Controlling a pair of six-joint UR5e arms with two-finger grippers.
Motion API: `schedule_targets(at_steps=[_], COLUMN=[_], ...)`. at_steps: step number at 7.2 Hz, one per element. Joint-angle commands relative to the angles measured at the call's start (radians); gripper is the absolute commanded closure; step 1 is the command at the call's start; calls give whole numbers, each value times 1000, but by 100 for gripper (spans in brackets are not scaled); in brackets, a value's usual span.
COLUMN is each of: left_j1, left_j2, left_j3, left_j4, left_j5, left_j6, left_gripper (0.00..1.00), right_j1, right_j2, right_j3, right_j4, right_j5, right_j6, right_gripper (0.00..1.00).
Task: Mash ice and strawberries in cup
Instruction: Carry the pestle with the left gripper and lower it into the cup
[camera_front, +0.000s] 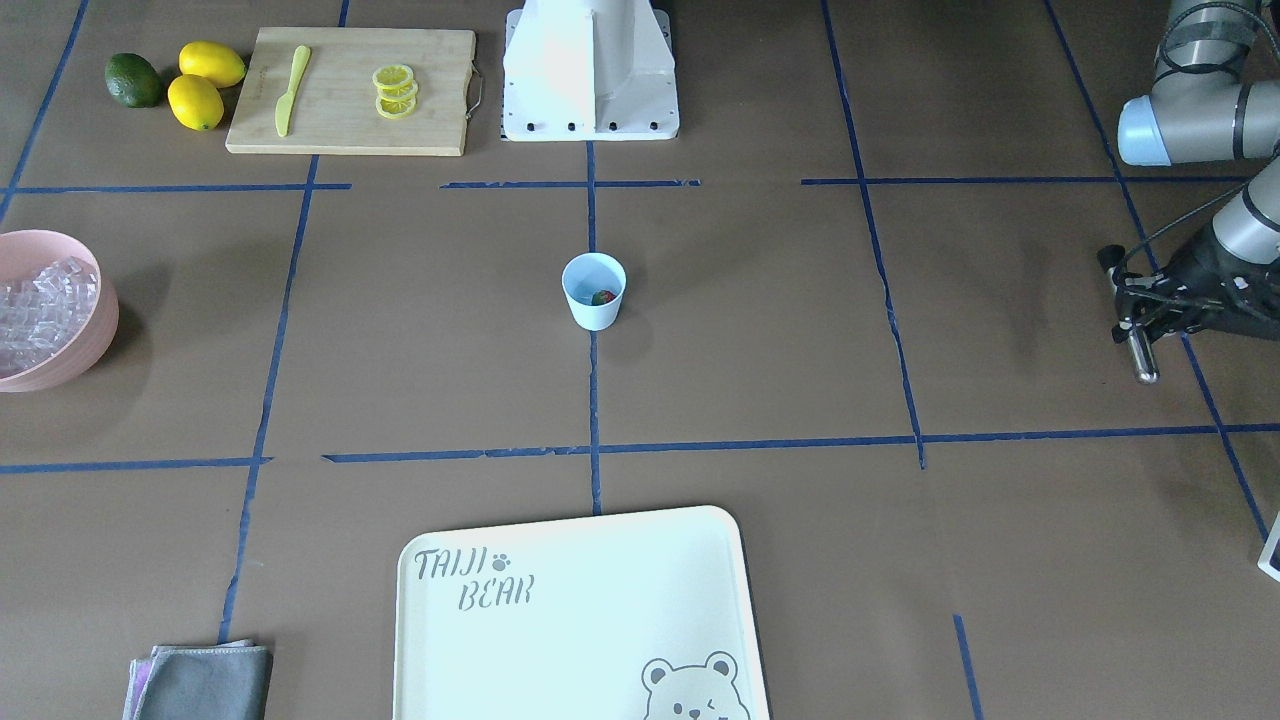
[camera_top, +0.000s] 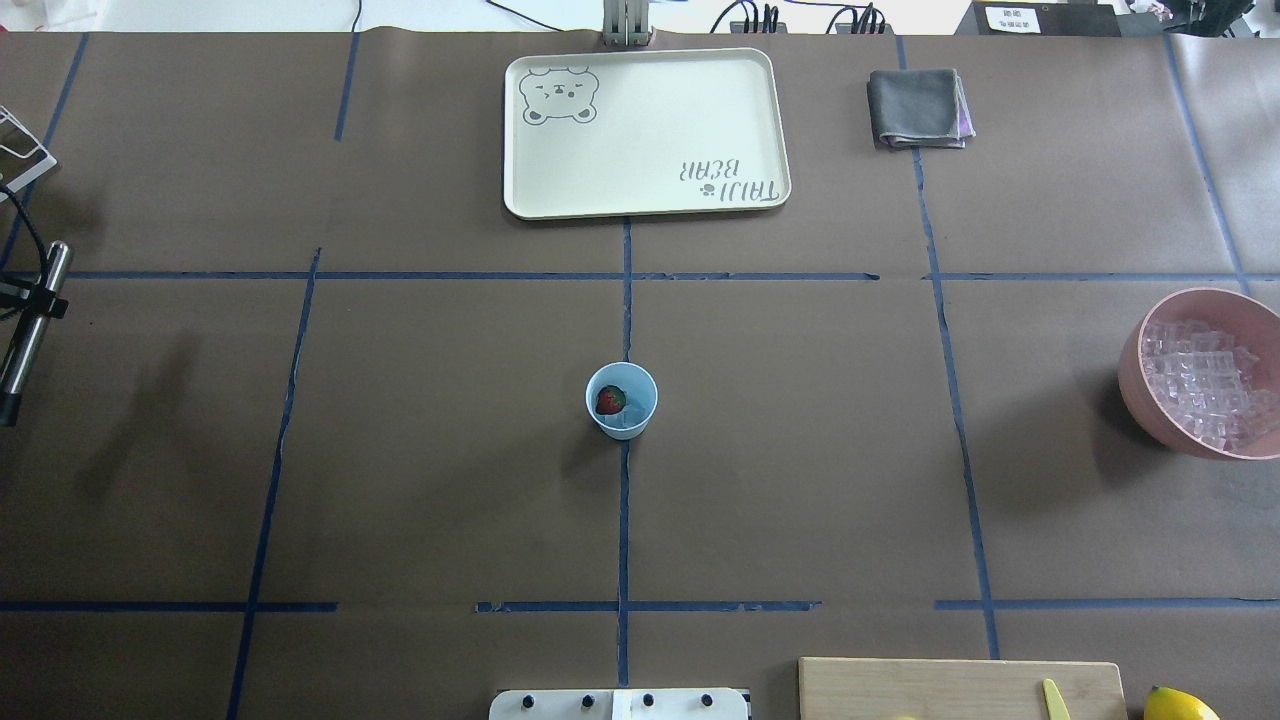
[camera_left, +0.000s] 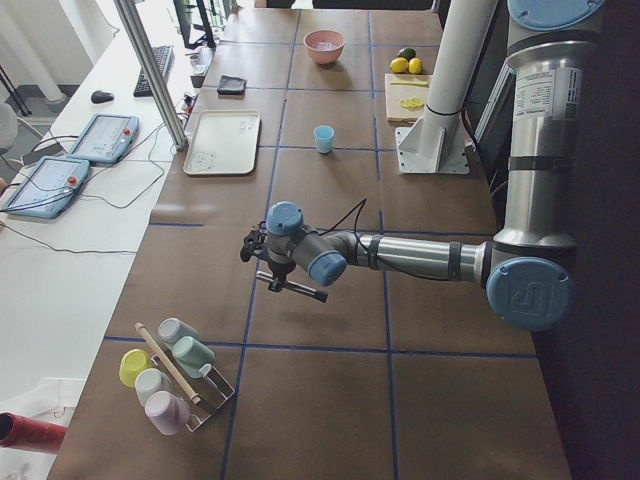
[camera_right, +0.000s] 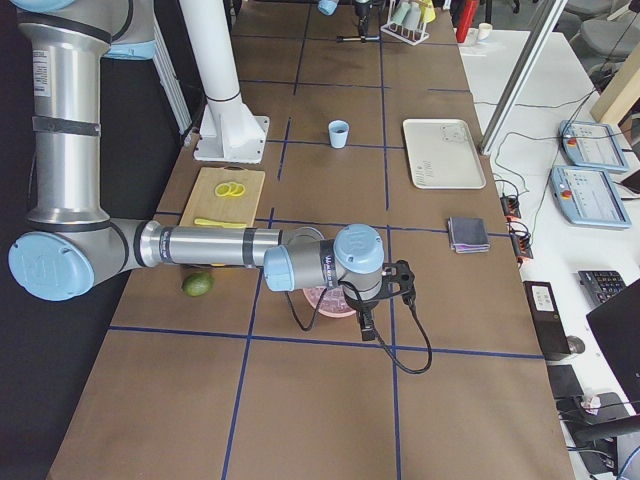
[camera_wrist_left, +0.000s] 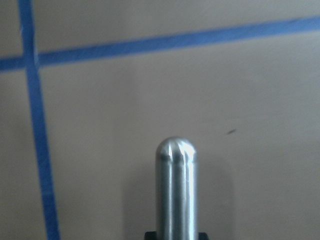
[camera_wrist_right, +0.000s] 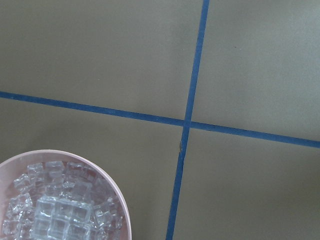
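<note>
The light blue cup (camera_front: 594, 291) stands upright at the table's middle, also in the overhead view (camera_top: 621, 400). A red strawberry (camera_top: 609, 401) lies inside it. The ice (camera_top: 1210, 385) fills a pink bowl (camera_top: 1135, 370) far to the robot's right, also in the right wrist view (camera_wrist_right: 60, 205). My left gripper (camera_front: 1135, 318) is far to the robot's left of the cup, shut on a metal masher rod (camera_front: 1143, 357) held above the table. My right gripper (camera_right: 385, 295) hangs near the pink bowl; it is open.
A cream bear tray (camera_top: 645, 130) and a grey cloth (camera_top: 918, 108) lie on the far side. A cutting board (camera_front: 350, 90) holds lemon slices and a yellow knife, with lemons (camera_front: 205, 85) and a green fruit (camera_front: 133, 80) beside it. A cup rack (camera_left: 175, 375) stands at the left end.
</note>
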Motion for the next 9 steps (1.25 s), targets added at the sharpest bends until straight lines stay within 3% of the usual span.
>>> schedule_targets(at_steps=[1,2,3,4,5,7,9], left_j1=[9,47,94,215,360,507,654], left_j2=[-127,-182,-228,-256,-261,-292,-365], left_j3=[-156,-233,-288,-307,-284,-231,-96], left_j4=[4,0,-17,-107,-273,-525,-809], left_j5=[28,34,97,279,445,626,821], left_j6=[-21,-104,-157,-229,-293,-329,-325], left_gripper=[100,100,100,100,100,100,100], right_j1=[0,0,0,0,0,0,0], right_j2=[-6,-10,-13,-15,-16,-16,-12], right_j3=[24,31,31,28,25,24,25], right_j4=[0,-2,-3,-5,-8,-9,-15], right_j5=[2,3,8,9,11,10,11], right_j6=[0,0,-1,-1,-1,-9,-12], right_gripper=[1,0,1,1,1,1,1])
